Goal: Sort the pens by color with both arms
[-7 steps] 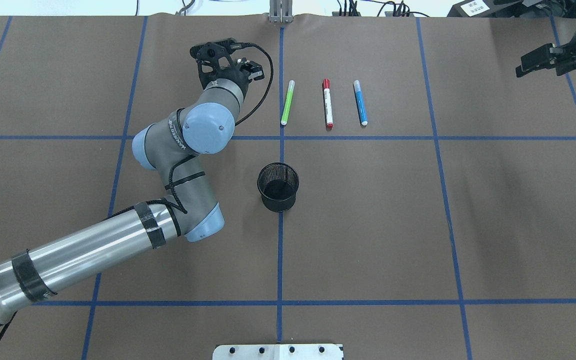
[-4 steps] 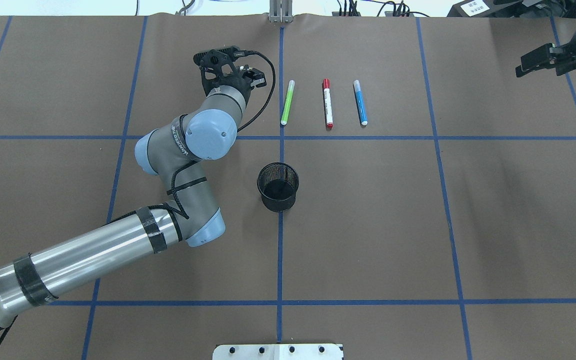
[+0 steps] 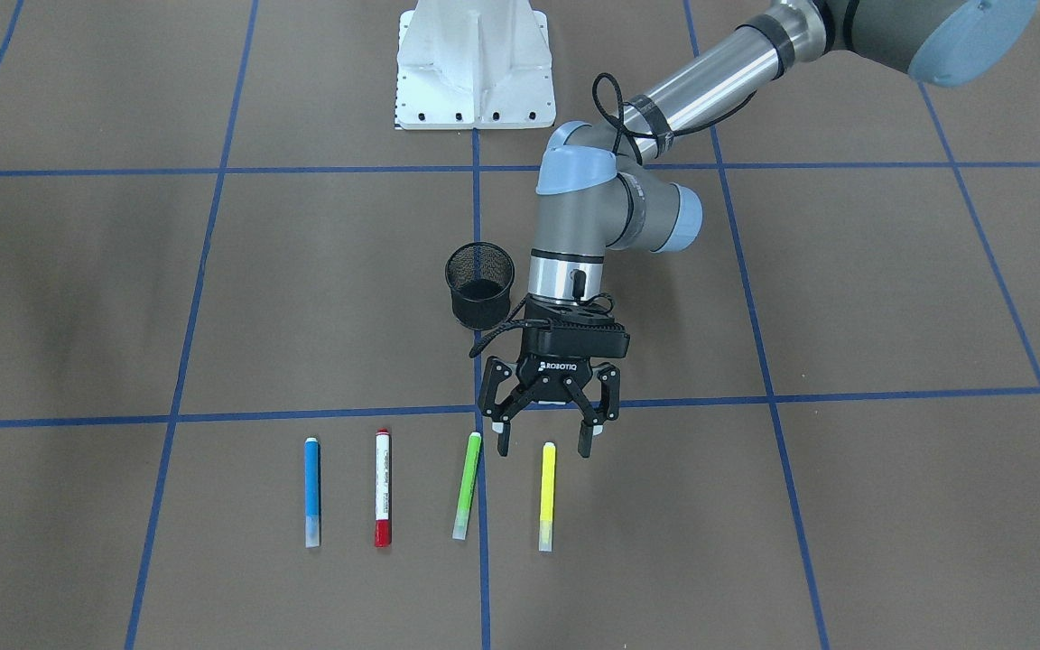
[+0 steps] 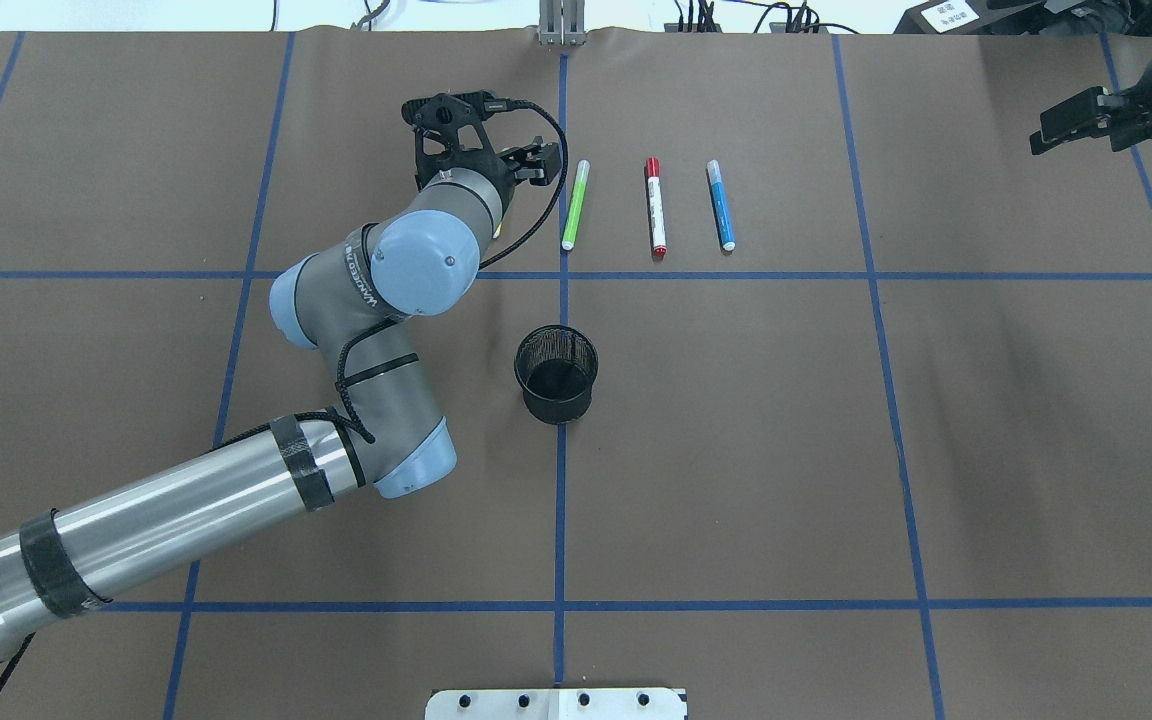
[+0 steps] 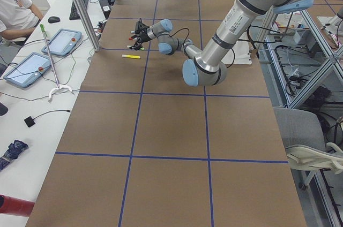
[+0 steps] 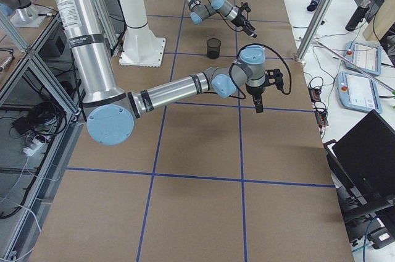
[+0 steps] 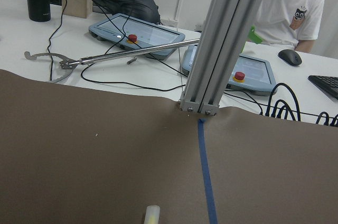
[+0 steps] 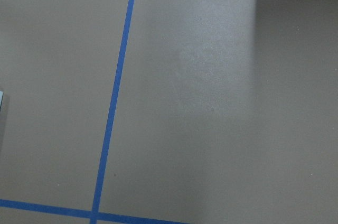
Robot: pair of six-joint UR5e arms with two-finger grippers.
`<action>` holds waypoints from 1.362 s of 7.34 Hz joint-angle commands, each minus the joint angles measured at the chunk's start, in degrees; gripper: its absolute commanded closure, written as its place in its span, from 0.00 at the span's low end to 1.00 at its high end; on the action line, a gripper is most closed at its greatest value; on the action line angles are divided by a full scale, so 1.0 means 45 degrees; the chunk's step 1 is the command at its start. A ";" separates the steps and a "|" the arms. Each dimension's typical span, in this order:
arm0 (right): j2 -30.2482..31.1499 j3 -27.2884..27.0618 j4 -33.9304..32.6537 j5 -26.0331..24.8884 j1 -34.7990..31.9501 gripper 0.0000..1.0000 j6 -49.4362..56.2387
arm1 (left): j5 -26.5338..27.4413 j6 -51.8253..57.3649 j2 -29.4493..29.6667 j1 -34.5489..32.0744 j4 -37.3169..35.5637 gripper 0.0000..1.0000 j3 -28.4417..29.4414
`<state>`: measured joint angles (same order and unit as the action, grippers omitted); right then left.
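Four pens lie in a row on the brown mat: blue (image 3: 311, 492), white-barrelled red (image 3: 382, 487), light green (image 3: 468, 485) and yellow (image 3: 547, 496). My left gripper (image 3: 543, 446) is open and slants down, its fingertips well above the yellow pen. In the overhead view the green (image 4: 574, 205), red (image 4: 655, 207) and blue (image 4: 721, 205) pens show, while my left arm hides most of the yellow pen. The yellow pen's pale cap (image 7: 151, 215) shows in the left wrist view. My right gripper (image 4: 1066, 122) hangs far off at the table's right edge; it is open.
A black mesh cup (image 4: 556, 374) stands upright on the centre line, nearer the robot than the pens. A metal post (image 7: 216, 55) rises at the table's far edge. The white pedestal base (image 3: 475, 68) sits at the near edge. Operators' desks lie beyond the far edge.
My left gripper has moved right, toward the green pen, and the wrist has turned. The pens, the cup and my right arm have not moved.
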<state>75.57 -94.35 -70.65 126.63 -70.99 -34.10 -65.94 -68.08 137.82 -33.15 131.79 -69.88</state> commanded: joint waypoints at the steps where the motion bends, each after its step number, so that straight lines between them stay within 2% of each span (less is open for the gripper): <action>1: -0.0267 0.0029 -0.0100 0.0005 0.0014 0.01 -0.0097 | -0.1955 0.1489 -0.0022 -0.0754 -0.2129 0.00 -0.0935; 2: -0.0424 0.0107 -0.0140 -0.0014 0.0014 0.01 -0.0098 | -0.2954 0.2309 -0.0235 -0.1242 -0.3415 0.00 -0.1555; 4: -0.1202 0.0108 -0.1634 -0.0634 0.0091 0.01 -0.0040 | -0.4575 0.4823 -0.1910 -0.2391 -0.7549 0.00 -0.5294; 5: -0.1304 0.0108 -0.2088 -0.0736 0.0092 0.01 0.0076 | -0.6383 0.5223 -0.2477 -0.3520 -0.8477 0.00 -0.6046; 6: -0.1286 0.0243 -0.2112 -0.0737 0.0014 0.01 0.0097 | -0.8625 0.6716 -0.3469 -0.4963 -0.8506 0.00 -0.6150; 7: -0.1247 0.0476 -0.2190 -0.0582 -0.0257 0.01 0.0232 | -1.0194 0.9186 -0.4774 -0.6292 -0.8525 0.00 -0.6151; 8: -0.1034 0.0749 -0.2210 -0.0252 -0.0492 0.01 0.0949 | -1.1409 1.0449 -0.5387 -0.7446 -0.8622 0.00 -0.5958; 9: -0.0896 0.1352 -0.2210 0.0157 -0.0919 0.01 0.2078 | -1.2523 1.0635 -0.5973 -0.8366 -0.9126 0.00 -0.5840; 10: -0.0740 0.2034 -0.2191 0.0645 -0.1426 0.01 0.3249 | -1.3462 1.1488 -0.6346 -0.9284 -1.0040 0.00 -0.5607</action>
<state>71.37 -88.65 -80.53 127.04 -74.84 -25.62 -120.60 -20.74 112.03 -69.52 90.49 -96.14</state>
